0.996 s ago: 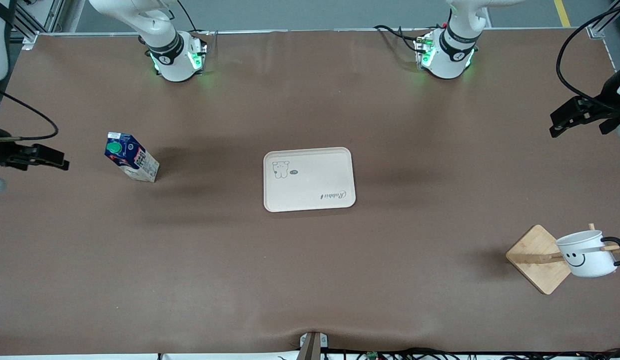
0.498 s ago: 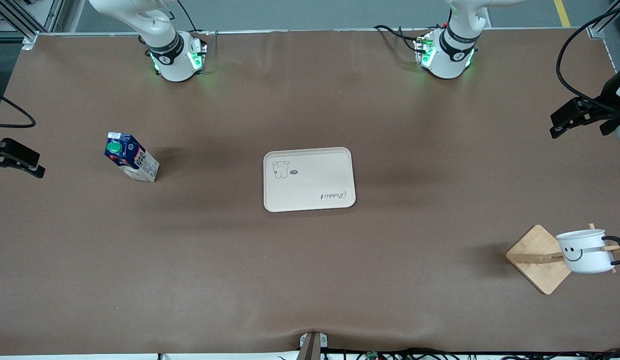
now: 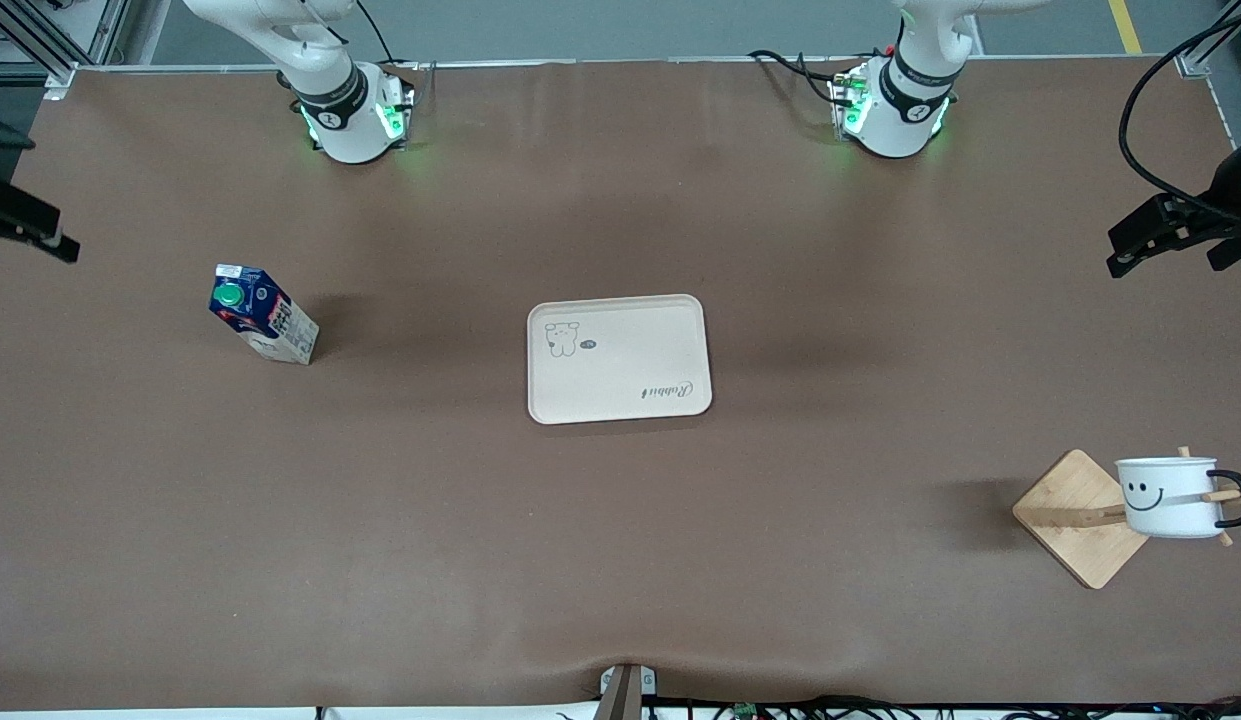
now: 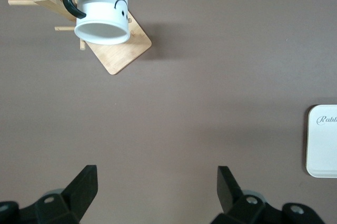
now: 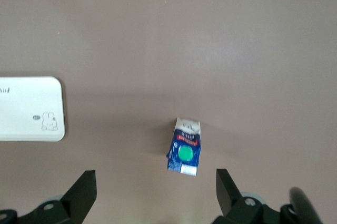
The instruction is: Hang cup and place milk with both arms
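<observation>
The cup point(image 3: 1170, 497) is a white mug with a smiley face. It hangs by its black handle on a peg of a wooden rack point(image 3: 1075, 515) toward the left arm's end of the table; the left wrist view also shows the cup point(image 4: 102, 10) on the rack point(image 4: 124, 50). The milk point(image 3: 263, 315) stands upright on the table toward the right arm's end, green cap up, and the right wrist view shows the milk point(image 5: 184, 153) too. My left gripper point(image 3: 1122, 252) point(image 4: 156, 182) is open and empty over the table edge at the cup's end. My right gripper point(image 3: 42, 228) point(image 5: 156, 184) is open and empty over the other end's edge.
A cream tray point(image 3: 620, 358) with a rabbit print lies mid-table with nothing on it; its edge shows in both wrist views, tray point(image 4: 322, 139) and tray point(image 5: 31, 109). Both arm bases stand along the table edge farthest from the front camera. Cables run along the edge nearest that camera.
My right gripper has drawn back toward its base's side of the table. The cup has tilted on its peg. My left gripper has barely shifted.
</observation>
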`<state>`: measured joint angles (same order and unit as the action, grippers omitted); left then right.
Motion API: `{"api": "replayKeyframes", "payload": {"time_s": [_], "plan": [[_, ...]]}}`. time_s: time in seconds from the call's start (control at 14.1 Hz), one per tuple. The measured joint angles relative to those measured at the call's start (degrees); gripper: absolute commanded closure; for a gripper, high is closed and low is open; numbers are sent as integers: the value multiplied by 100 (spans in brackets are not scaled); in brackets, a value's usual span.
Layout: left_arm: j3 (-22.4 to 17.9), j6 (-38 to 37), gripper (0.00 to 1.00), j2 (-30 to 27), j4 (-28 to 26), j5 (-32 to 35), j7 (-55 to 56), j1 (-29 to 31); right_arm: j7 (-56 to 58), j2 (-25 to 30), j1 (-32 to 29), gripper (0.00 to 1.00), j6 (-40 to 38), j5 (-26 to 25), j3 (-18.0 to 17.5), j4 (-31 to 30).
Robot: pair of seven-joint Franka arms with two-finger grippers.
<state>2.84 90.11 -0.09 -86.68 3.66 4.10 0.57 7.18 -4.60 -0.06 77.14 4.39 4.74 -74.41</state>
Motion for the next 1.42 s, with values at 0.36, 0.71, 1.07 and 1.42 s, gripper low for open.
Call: {"api": "replayKeyframes", "payload": {"time_s": [0.36, 0.71, 1.07, 1.42], "plan": [[1, 0, 0, 2, 29, 0, 0, 1, 0, 846, -21, 0, 227, -198, -13, -1362], [2, -5, 0, 17, 28, 0, -16, 1, 9, 1009, -65, 0, 388, -352, -29, -1408], [0, -10, 0, 17, 28, 0, -92, 4, 5, 1007, -19, 0, 557, -369, -152, -1385], [-15, -17, 0, 8, 35, 0, -153, 18, 5, 1006, -63, 0, 555, -372, -111, -1365]]}}
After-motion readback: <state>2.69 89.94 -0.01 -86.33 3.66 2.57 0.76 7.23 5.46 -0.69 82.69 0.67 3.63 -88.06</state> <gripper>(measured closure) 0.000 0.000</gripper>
